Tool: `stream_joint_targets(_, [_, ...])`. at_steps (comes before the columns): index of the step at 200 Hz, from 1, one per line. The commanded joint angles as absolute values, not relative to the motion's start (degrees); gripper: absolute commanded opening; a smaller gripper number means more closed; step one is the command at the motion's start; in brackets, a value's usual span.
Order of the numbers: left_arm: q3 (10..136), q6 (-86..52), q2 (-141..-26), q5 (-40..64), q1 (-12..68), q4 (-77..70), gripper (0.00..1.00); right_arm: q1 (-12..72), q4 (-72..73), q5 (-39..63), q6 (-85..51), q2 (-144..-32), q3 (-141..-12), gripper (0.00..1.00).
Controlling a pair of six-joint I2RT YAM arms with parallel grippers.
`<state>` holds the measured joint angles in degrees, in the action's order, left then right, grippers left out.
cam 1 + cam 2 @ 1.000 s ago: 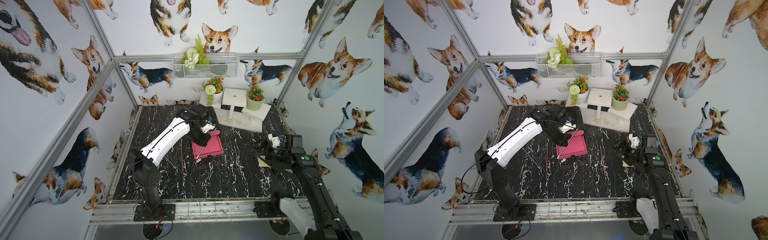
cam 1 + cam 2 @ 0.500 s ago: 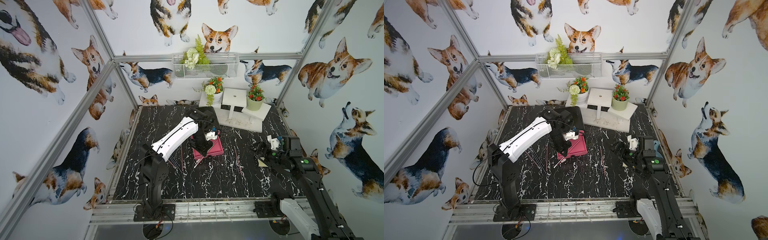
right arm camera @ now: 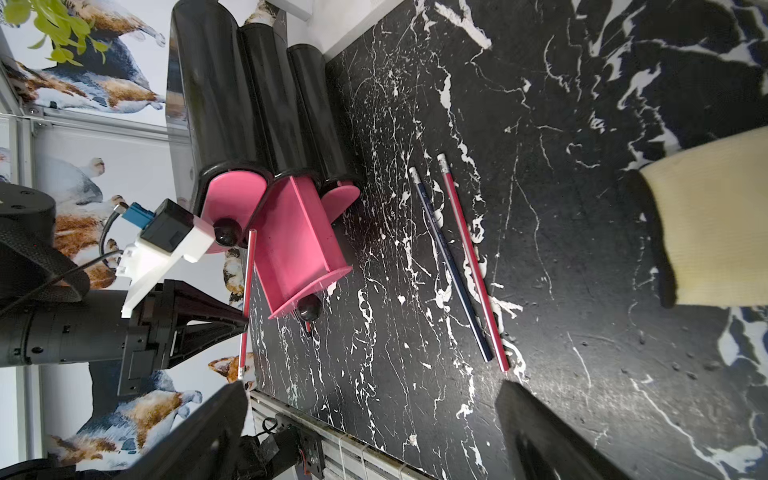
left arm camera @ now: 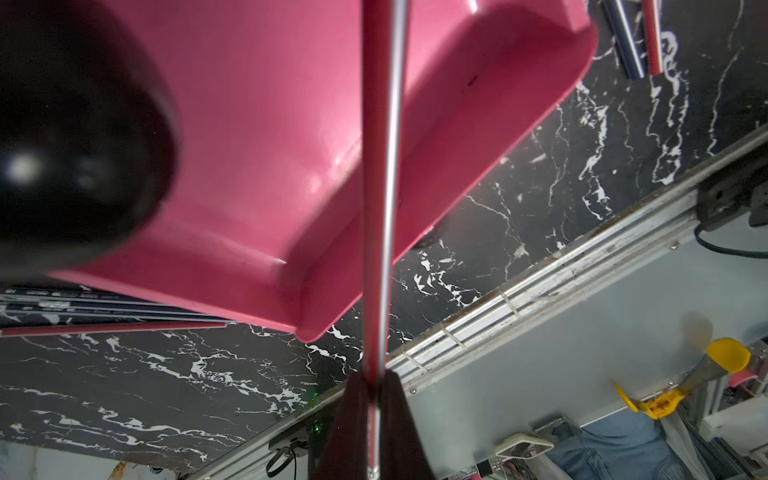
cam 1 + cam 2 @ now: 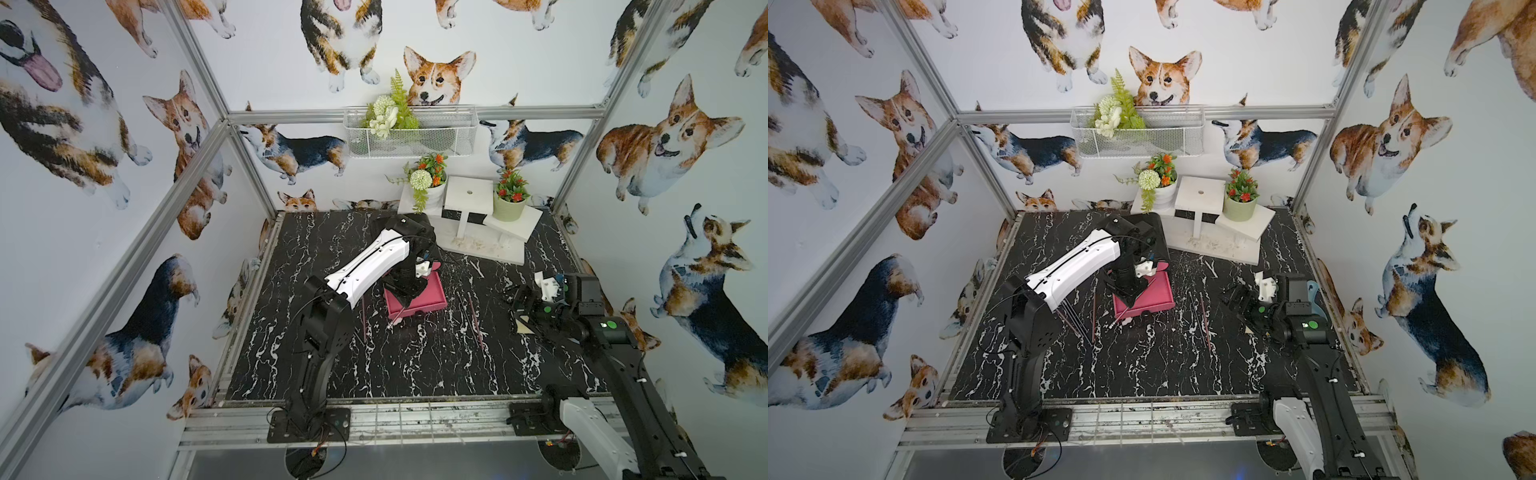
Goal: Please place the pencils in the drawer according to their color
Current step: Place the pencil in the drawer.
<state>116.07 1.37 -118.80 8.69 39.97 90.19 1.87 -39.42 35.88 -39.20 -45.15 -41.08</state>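
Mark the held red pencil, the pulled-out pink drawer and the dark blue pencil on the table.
red pencil [image 4: 374, 208]: left wrist view, mid-shaft.
pink drawer [image 3: 301, 237]: right wrist view, broad pink surface.
dark blue pencil [image 3: 449, 264]: right wrist view, mid-shaft.

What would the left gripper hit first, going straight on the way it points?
Probably the open pink drawer: the left gripper, shut on a red pencil, points at it, though depth is unclear.

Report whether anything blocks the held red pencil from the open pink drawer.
Nothing visible does. The left gripper holds the red pencil above the open drawer, whose inside shows bare beneath it.
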Motion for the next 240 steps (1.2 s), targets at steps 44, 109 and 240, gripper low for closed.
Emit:
stream_joint_targets(44, [119.7,-2.3,-120.5,2.2,39.8,89.8,0.00,2.6,-37.3,35.7,-38.8,-44.7,-40.2,0.99])
stream_joint_targets(109, [119.5,-1.3,-121.2,3.1,40.5,90.1,0.00,2.7,-36.9,35.2,-39.6,-44.2,-40.6,0.99])
stream_joint_targets(240, [123.7,-1.4,-125.4,-2.5,41.1,88.6,0.16,2.9,-36.9,34.9,-40.3,-43.3,-41.7,0.99])
